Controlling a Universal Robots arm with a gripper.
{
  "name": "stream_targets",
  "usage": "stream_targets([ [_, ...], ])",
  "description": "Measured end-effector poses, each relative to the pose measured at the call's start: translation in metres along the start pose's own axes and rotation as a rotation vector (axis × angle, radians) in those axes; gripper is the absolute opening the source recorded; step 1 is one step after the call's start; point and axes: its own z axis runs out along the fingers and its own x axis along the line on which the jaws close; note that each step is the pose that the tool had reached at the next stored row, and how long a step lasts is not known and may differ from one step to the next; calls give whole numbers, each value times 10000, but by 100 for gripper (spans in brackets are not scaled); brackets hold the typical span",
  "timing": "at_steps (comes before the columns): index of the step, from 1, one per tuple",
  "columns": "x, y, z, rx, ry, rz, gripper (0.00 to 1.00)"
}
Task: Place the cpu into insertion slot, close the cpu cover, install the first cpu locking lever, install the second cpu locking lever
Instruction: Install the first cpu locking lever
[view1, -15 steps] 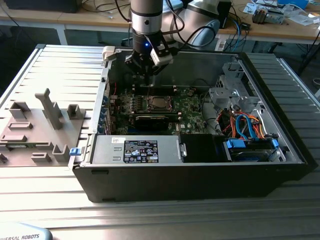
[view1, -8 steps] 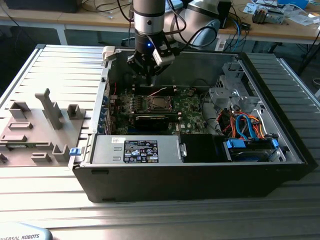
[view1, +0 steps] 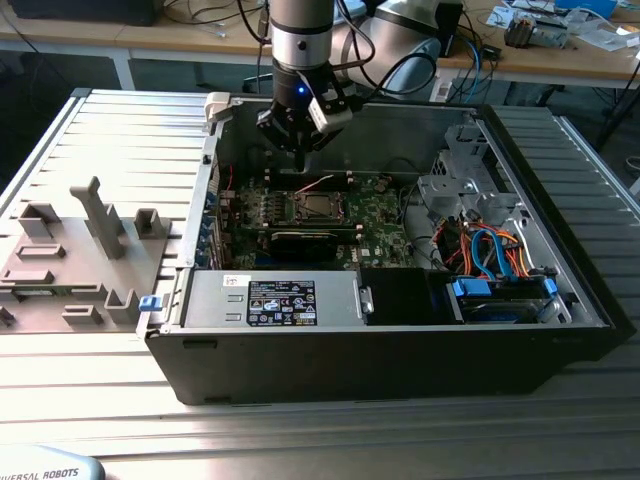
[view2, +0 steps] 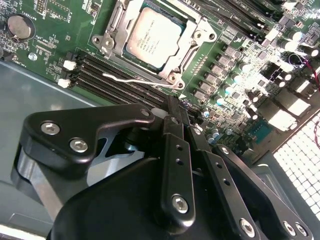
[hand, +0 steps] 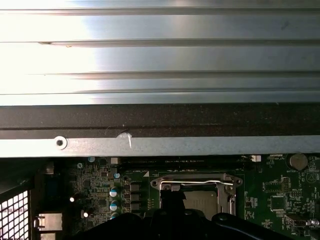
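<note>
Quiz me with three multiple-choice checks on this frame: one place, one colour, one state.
1. Where is the cpu? A: in the insertion slot. B: in the gripper. C: on the table outside the case.
2. Circuit board colour? A: blue. B: green. C: red.
3. The cpu cover is: A: standing upright. B: lying down around the cpu. C: off the board.
Answers: 1 A, the second wrist view shows its silver top seated in the socket; 2 B, green throughout; 3 B, its frame lies flat around the chip.
</note>
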Motion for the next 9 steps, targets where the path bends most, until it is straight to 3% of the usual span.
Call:
stream_targets([
  [9, 1, 0, 27, 0, 0, 0, 11],
])
